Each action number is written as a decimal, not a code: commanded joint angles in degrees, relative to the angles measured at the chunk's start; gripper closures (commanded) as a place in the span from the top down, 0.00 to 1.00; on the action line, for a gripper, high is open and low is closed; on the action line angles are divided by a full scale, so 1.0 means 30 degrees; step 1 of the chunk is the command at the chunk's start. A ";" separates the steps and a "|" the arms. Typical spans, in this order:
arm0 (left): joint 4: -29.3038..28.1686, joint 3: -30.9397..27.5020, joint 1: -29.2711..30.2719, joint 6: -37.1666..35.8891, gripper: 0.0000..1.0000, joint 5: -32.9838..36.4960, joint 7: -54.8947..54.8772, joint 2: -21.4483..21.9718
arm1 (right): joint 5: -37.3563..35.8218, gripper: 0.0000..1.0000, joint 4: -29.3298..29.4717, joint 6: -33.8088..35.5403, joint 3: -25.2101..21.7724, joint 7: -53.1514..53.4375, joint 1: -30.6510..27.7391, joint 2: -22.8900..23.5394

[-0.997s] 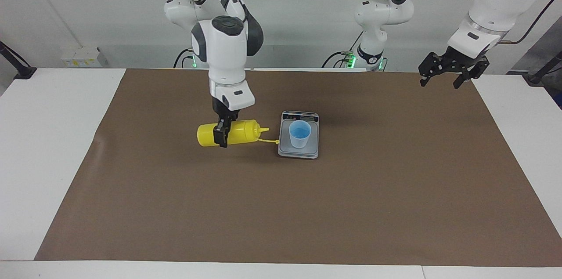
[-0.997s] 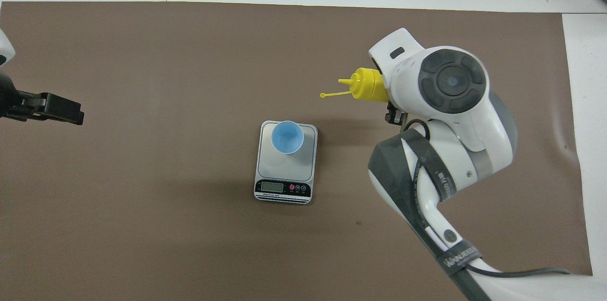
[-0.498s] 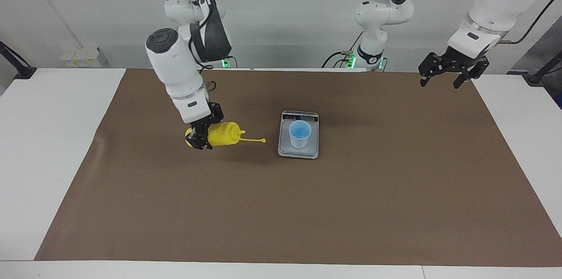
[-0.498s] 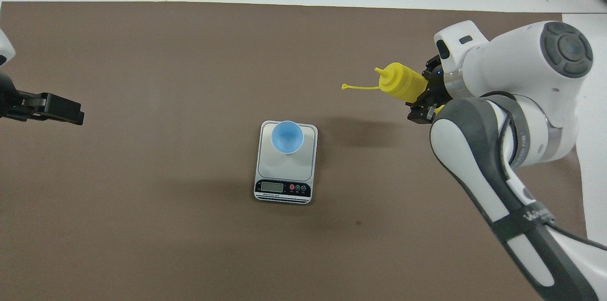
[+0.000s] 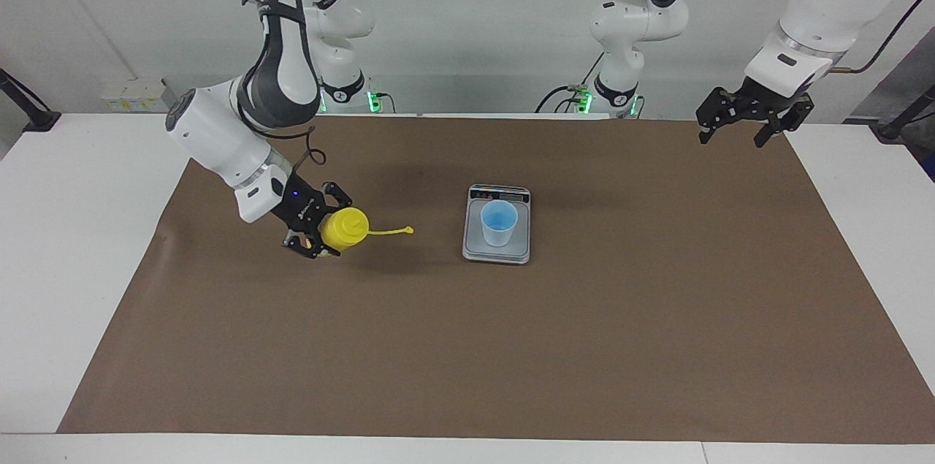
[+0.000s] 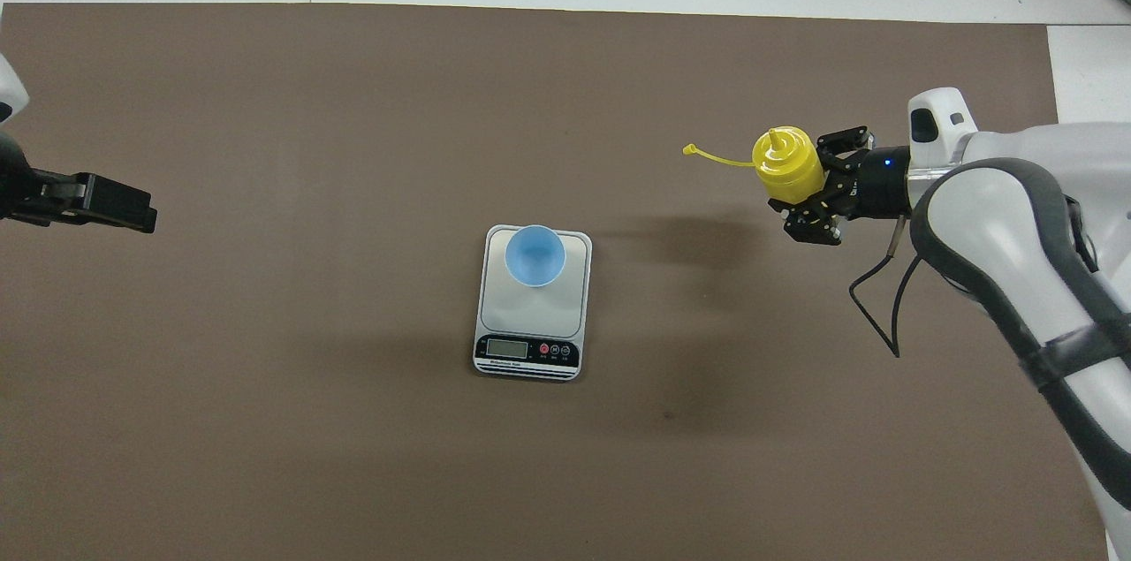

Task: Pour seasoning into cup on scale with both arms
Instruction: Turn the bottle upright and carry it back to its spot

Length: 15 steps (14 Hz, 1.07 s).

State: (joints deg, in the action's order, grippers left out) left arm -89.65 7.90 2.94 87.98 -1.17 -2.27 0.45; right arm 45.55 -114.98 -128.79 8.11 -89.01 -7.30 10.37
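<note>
Seasoning bottle in right end effector; cup on scale.
Right end effector point(image 5: 313, 230) clamps the seasoning point(image 5: 345, 227) over the table point(image 5: 511, 347) toward the right arm's end. Cup point(image 5: 499, 223) stands on scale point(image 5: 497, 253) mid-table. Left end effector point(image 5: 738, 129) waits wide over the table's left side.

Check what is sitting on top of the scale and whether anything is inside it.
The light blue cup stands upright on the scale, toward its end farther from the robots. The cup's interior looks uniformly blue; whether it holds any seasoning cannot be told.
</note>
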 commanded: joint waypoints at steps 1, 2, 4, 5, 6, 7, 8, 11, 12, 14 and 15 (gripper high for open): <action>-0.0468 0.0121 0.0133 0.0350 1.00 0.0245 -0.0239 0.0289 | 0.2187 0.00 -0.1805 -0.0458 0.0255 -0.2434 -0.0962 -0.0791; -0.0468 0.0121 0.0133 0.0379 1.00 0.0245 -0.0239 0.0289 | 0.2509 0.00 -0.2128 -0.0457 0.0284 -0.3281 -0.1341 -0.0762; -0.0468 0.0121 0.0133 0.0379 1.00 0.0245 -0.0239 0.0289 | 0.5075 0.00 -0.2947 -0.0632 0.0255 -0.5797 -0.1403 -0.0733; -0.0497 0.0121 0.0133 0.0379 1.00 0.0245 -0.0239 0.0289 | 0.6453 0.00 -0.3445 -0.0691 0.0226 -0.6970 -0.1462 -0.0732; -0.0497 0.0121 0.0133 0.0379 1.00 0.0245 -0.0239 0.0289 | 0.7395 0.00 -0.3798 -0.0692 0.0226 -0.7764 -0.1694 -0.0703; -0.0497 0.0121 0.0133 0.0379 1.00 0.0245 -0.0239 0.0289 | 0.7985 0.00 -0.3947 -0.0634 0.0226 -0.8323 -0.1929 -0.0587; -0.0497 0.0121 0.0133 0.0379 1.00 0.0245 -0.0239 0.0289 | 0.8600 0.00 -0.4064 -0.0488 0.0226 -0.8909 -0.2163 -0.0412; -0.0497 0.0121 0.0133 0.0379 1.00 0.0245 -0.0239 0.0289 | 1.1733 0.01 -0.4824 -0.0369 0.0226 -1.1198 -0.2370 -0.0029; -0.0497 0.0121 0.0133 0.0379 1.00 0.0245 -0.0239 0.0289 | 1.1944 0.47 -0.4798 -0.0340 0.0226 -1.1200 -0.2370 -0.0029; -0.0613 0.0121 0.0133 0.0379 1.00 0.0245 -0.0239 0.0318 | 1.2063 1.00 -0.4739 -0.0311 0.0226 -1.1142 -0.2428 -0.0029; -0.0672 0.0121 0.0133 0.0466 1.00 0.0245 -0.0239 0.0377 | 1.2063 1.00 -0.4739 -0.0224 0.0226 -1.1171 -0.2690 -0.0058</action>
State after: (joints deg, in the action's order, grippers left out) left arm -89.76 7.91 2.94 87.98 -1.17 -2.28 0.45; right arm 79.91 -128.88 -130.48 8.09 -121.59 -13.53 11.28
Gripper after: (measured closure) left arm 0.000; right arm 0.392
